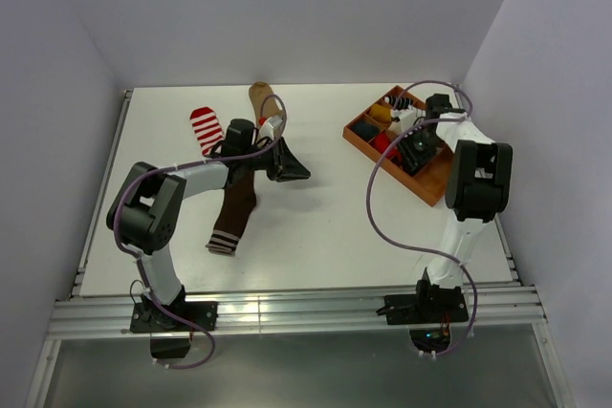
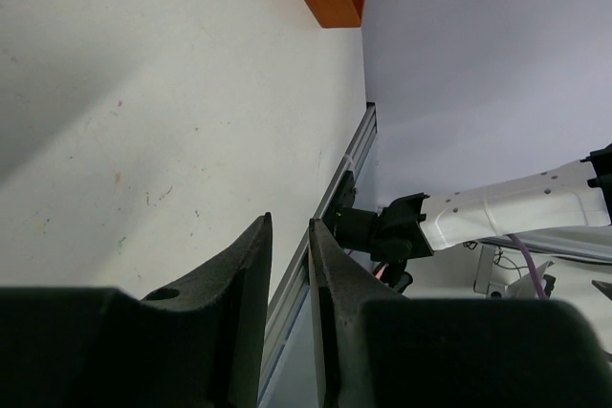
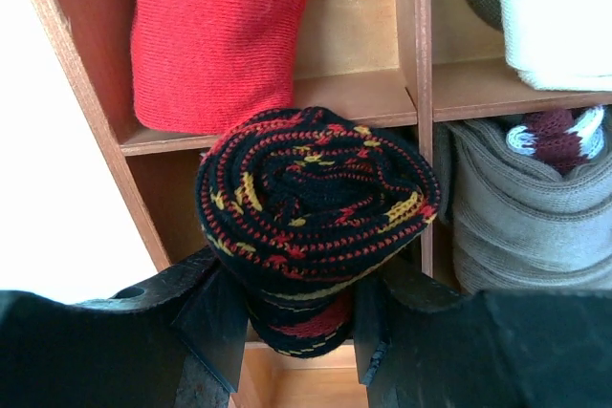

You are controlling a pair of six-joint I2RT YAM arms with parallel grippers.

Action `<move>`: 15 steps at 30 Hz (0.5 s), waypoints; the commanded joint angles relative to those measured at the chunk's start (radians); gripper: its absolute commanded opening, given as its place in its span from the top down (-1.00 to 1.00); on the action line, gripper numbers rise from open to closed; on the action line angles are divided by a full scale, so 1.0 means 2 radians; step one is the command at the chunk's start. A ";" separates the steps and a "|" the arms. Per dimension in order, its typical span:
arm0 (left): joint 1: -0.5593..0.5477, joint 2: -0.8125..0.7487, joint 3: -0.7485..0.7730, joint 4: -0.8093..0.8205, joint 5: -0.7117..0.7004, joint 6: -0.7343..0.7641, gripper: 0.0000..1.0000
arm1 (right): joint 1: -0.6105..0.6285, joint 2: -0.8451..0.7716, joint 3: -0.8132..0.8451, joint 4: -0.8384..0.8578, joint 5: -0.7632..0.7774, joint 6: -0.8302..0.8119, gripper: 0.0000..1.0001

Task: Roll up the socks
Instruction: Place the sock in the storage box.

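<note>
Pinching a tightly rolled black sock [image 3: 316, 207] with red-yellow pattern, the right hand [image 3: 287, 317]; left hand [image 2: 287, 322] pressed nearly together.

Rolled sock [image 3: 316, 203]: black with red and yellow stitching. Red sock [image 3: 215, 31] behind; grey roll [image 3: 526, 207] (maroon-and-white core, possibly) beside; orange-brown tray [image 1: 435, 179].

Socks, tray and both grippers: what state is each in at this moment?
Black patterned sock: rolled, gripped over a tray compartment.
Right gripper: shut on that roll.
Left gripper: nearly shut, holding nothing.
Brown sock: flat, unrolled.
Striped sock: flat, unrolled.
Tan sock: unrolled, partly hidden by the left arm.
Red sock: tucked in its compartment.
Grey sock: bundled in its compartment.
Wooden tray: partly filled.
</note>
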 commanded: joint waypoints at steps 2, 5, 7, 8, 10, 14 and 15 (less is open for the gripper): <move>0.009 -0.028 -0.006 -0.004 -0.011 -0.006 0.45 | 0.003 0.053 0.008 -0.083 -0.021 0.023 1.00; 0.013 -0.028 -0.008 -0.005 -0.014 -0.010 0.46 | 0.003 0.073 0.029 -0.102 -0.025 0.034 1.00; 0.015 -0.031 -0.008 -0.006 -0.016 -0.010 0.46 | 0.003 0.077 0.038 -0.109 -0.031 0.035 1.00; 0.015 -0.032 -0.009 -0.006 -0.017 -0.011 0.46 | 0.003 0.082 0.039 -0.107 -0.029 0.041 1.00; 0.016 -0.033 -0.011 -0.006 -0.018 -0.013 0.45 | 0.003 0.088 0.048 -0.110 -0.029 0.044 1.00; 0.017 -0.033 -0.010 -0.008 -0.018 -0.014 0.46 | 0.006 0.093 0.053 -0.120 -0.022 0.051 1.00; 0.017 -0.033 -0.009 -0.008 -0.019 -0.013 0.46 | 0.008 0.093 0.053 -0.119 -0.019 0.052 1.00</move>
